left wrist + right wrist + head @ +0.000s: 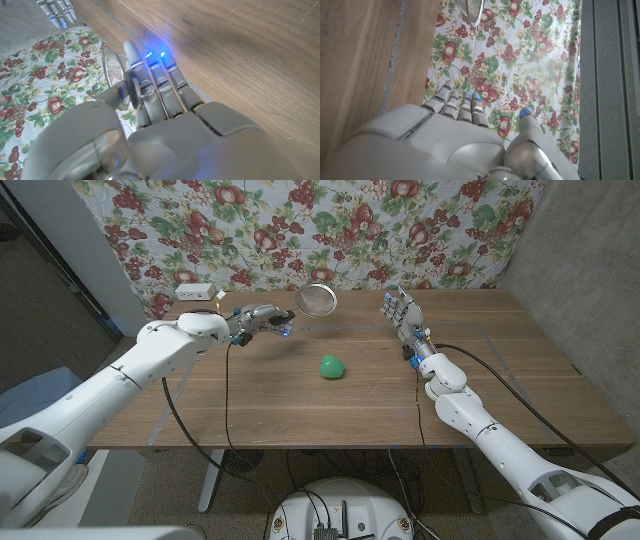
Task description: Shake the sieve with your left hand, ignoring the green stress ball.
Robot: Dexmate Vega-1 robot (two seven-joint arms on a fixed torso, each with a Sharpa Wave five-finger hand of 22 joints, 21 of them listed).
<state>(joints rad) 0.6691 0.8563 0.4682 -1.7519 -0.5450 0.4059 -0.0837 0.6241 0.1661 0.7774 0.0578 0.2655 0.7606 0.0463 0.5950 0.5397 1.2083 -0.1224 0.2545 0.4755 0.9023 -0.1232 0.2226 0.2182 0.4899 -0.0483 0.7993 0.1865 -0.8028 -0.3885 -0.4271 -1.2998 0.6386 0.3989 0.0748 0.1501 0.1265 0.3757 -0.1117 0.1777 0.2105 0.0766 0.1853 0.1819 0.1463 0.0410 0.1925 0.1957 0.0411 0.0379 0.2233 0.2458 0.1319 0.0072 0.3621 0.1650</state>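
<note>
My left hand grips the handle of a small metal sieve and holds it up above the far middle of the wooden table. In the left wrist view the sieve's mesh bowl shows past my fingers, held between them and the thumb. Its rim also appears in the right wrist view against the cloth. A green stress ball lies on the table, nearer to me than the sieve. My right hand is held level at the far right, fingers spread, holding nothing.
A floral cloth hangs behind the table. A small white box sits at the far left corner. Cables trail from both arms over the front edge.
</note>
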